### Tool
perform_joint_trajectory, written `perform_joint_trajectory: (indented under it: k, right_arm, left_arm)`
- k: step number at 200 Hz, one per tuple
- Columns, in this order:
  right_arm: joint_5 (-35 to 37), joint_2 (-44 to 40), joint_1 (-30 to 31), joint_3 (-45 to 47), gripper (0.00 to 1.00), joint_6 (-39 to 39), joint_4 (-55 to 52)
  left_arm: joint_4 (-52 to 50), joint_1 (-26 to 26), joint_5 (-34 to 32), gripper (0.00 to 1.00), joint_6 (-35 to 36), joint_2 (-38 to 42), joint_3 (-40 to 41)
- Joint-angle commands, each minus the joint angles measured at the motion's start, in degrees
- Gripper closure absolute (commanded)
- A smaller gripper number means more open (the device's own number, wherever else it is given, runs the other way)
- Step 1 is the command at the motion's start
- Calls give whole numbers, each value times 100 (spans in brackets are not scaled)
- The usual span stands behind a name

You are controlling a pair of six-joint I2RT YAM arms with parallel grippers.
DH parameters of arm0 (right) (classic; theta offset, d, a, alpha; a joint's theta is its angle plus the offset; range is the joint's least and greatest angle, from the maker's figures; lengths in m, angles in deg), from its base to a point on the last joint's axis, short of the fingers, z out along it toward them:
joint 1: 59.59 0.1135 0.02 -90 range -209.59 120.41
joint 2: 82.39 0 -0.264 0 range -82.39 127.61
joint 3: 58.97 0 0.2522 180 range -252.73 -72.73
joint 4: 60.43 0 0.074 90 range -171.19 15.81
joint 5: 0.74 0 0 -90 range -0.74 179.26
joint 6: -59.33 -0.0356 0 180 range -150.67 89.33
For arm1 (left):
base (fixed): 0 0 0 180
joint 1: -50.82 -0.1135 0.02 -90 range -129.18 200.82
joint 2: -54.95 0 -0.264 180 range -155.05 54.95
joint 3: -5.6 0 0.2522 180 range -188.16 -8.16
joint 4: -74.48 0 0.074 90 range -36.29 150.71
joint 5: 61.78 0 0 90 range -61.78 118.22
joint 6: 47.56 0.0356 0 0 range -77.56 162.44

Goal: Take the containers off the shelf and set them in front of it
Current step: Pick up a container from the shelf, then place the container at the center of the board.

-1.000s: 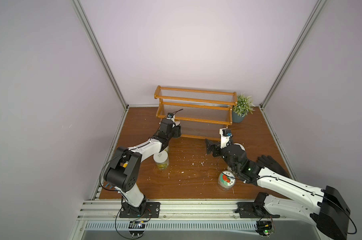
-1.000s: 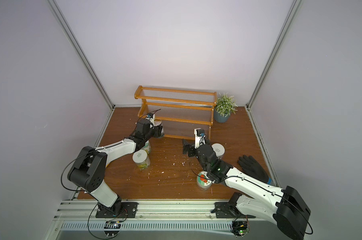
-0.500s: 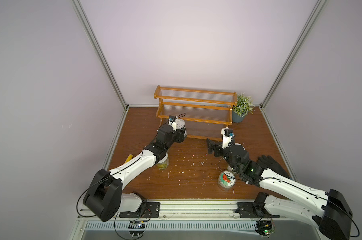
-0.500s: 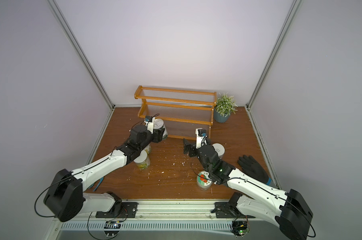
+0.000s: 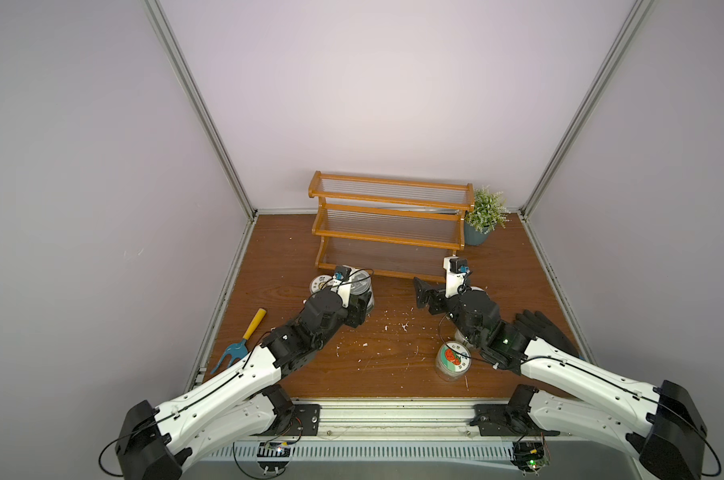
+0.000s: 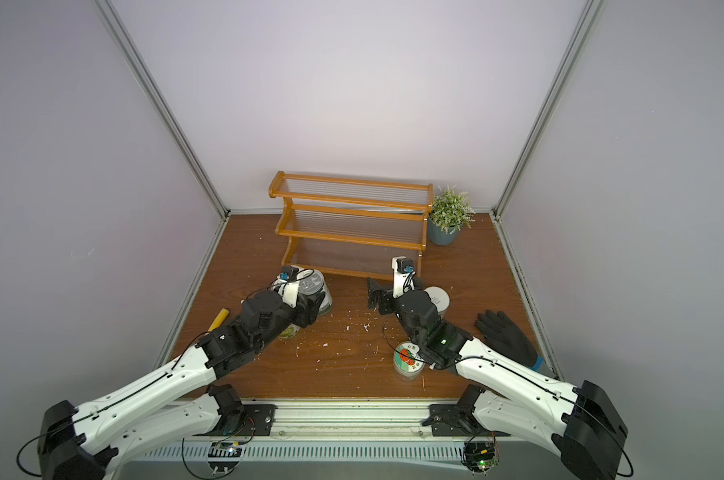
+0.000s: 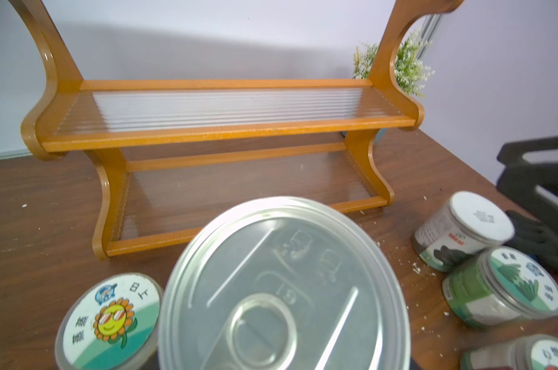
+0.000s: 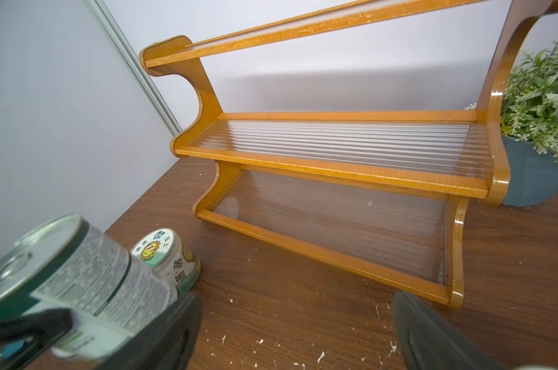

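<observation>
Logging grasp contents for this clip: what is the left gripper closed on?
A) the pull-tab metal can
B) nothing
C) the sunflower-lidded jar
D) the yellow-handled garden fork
A: the left gripper is shut on the metal can, whose pull-tab lid fills the left wrist view, in front of the shelf.

Left hand (image 5: 362,305) partly open around the can, arm stretched forward and raised; right hand (image 5: 426,295) spread wide, arm likewise stretched forward.
</observation>
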Motion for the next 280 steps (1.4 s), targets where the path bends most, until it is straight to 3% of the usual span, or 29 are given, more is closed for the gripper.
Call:
perform_joint_trajectory:
  k: [1, 41, 81, 127, 165, 247, 280]
  right_arm:
    - [-31, -168, 22, -200, 1, 114, -29]
    - [46, -344, 21, -200, 1, 172, -144]
    - [62, -468, 19, -98, 1, 132, -166]
    - [83, -606, 21, -103, 1, 197, -284]
    - [114, -769, 21, -90, 1, 256, -350]
    - [123, -875, 13, -156, 1, 503, -400]
    - [82, -846, 14, -165, 1, 519, -368]
  left_arm:
    - [-557, 503, -578, 67, -419, 223, 112]
    - [-1191, 1262, -1350, 67, -1070, 668, 489]
    - [-1765, 1691, -1813, 68, -1803, 1051, 744]
    - [-2256, 2383, -2625, 69, -2616, 1101, 1019]
    - [-2965, 2455, -3013, 70, -3831, 986, 1219]
    - [-3115, 2539, -3050, 71, -4757, 940, 1540]
    - [-3169, 2580, -3147, 58, -4844, 858, 1487]
